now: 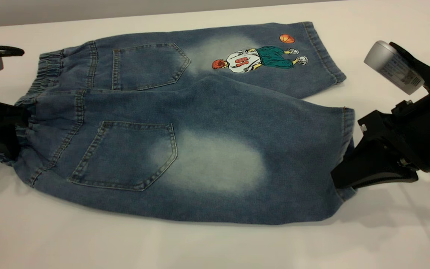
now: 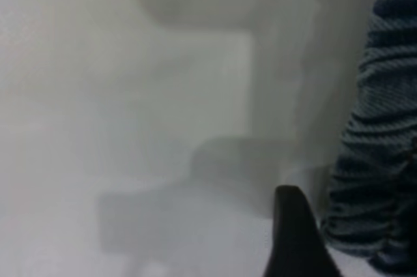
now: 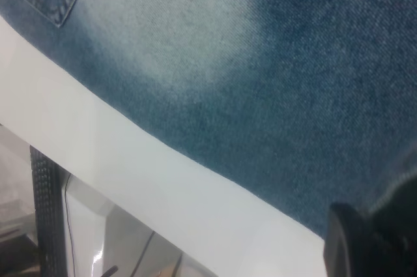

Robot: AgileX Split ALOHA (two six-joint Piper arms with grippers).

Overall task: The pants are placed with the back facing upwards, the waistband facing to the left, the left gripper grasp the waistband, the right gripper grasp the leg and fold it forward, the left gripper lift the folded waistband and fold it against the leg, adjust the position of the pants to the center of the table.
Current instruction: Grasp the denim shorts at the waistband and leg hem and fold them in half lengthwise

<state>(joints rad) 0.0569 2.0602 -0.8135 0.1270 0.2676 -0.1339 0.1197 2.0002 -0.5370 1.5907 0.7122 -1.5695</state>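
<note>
The pants [image 1: 185, 123] lie flat on the table [image 1: 215, 246], back up, left gripper [image 1: 11, 121] closing on the waistband [image 1: 47, 67] and right gripper [image 1: 343, 164] pinching the leg [image 1: 237, 164] hem, evidently set for the forward fold.

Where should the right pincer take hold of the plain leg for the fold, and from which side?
Best at the hem of the leg, coming in from the right end. That edge is open and faces the right pincer, which sits at it already; the left pincer is at the waistband.
</note>
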